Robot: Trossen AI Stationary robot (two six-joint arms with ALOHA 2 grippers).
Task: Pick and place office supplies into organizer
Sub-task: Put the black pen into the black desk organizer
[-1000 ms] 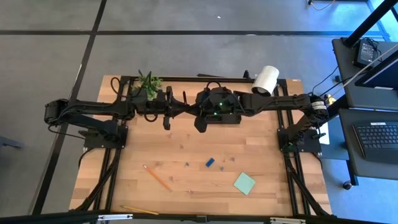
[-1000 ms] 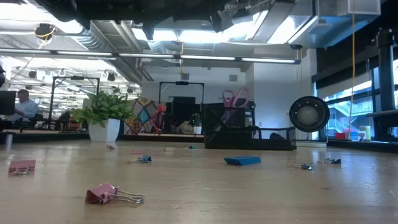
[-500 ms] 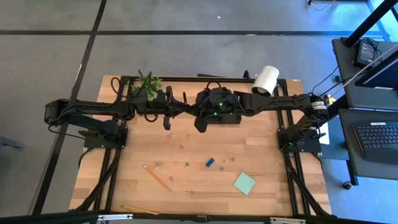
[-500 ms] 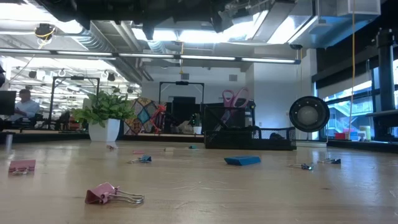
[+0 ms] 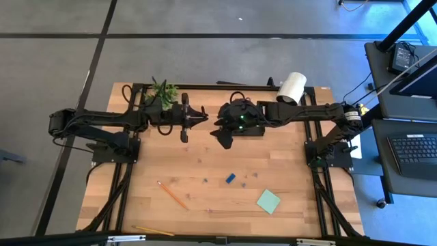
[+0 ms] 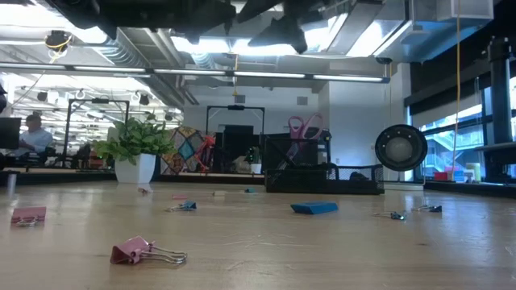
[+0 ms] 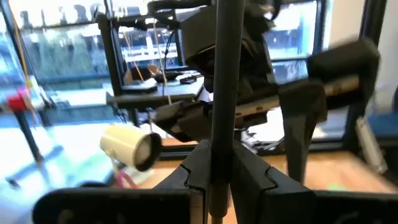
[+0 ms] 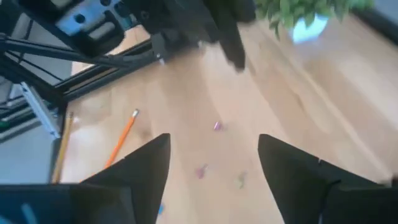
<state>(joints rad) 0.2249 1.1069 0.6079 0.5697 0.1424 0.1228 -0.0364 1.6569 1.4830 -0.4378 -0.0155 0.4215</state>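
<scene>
Handover at mid-table height: the left gripper [image 7: 214, 180] is clamped on a thin black pen [image 7: 222, 93], held upright between its fingers. The right gripper [image 8: 214, 162] stands partly open and empty, just beside it, above the rear of the table [image 5: 205, 212].

The organizer [image 5: 254, 130] lies mostly hidden under the right arm at the rear centre, purple-handled scissors [image 6: 303, 127] already standing in it.

Judged procedure: carry the pen over a tall compartment, keep it vertical, lower until the tip enters, then release.

Orange pencil [image 5: 173, 195], blue block [image 5: 231, 179] and green sticky-note pad [image 5: 268, 201] lie on the near half.
</scene>
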